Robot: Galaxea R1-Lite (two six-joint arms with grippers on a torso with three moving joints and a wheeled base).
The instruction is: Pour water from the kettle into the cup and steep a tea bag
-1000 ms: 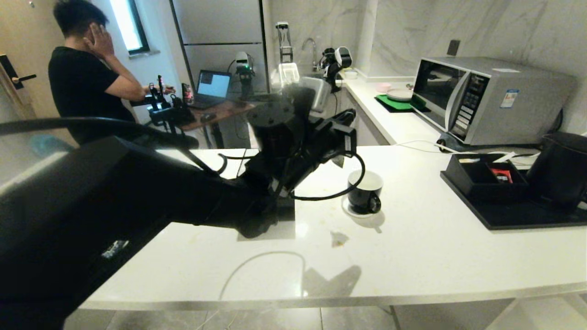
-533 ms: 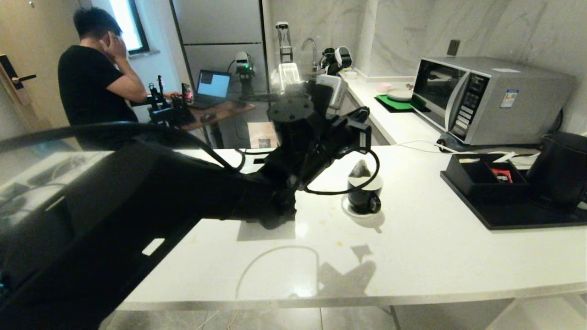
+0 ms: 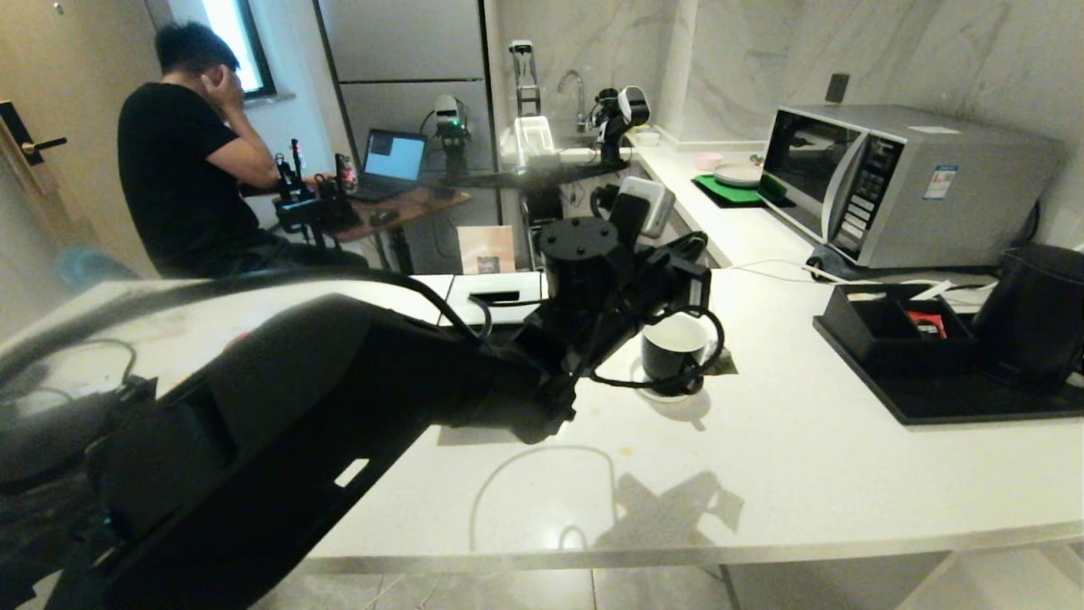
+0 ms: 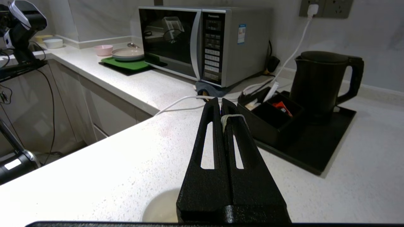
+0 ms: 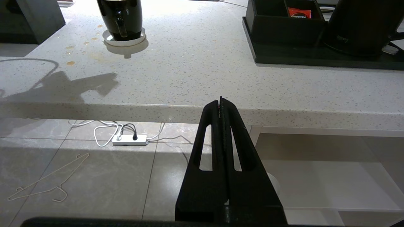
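Both grippers closed; left gripper [image 4: 221, 105] pinching string, above half-hidden cup [image 3: 673, 356], bag just right of it

head high, wrists low, all sharing kettle [image 3: 1035, 313]

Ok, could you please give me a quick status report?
Left gripper shut on white string, above cup; tea bag visible beside it. Right gripper shut, parked above counter height. Kettle on black tray, nothing in the way.

Dim wide-angle head view, bright window [image 3: 237, 42] glare, sharp shadows on glossy counter [image 3: 762, 474].
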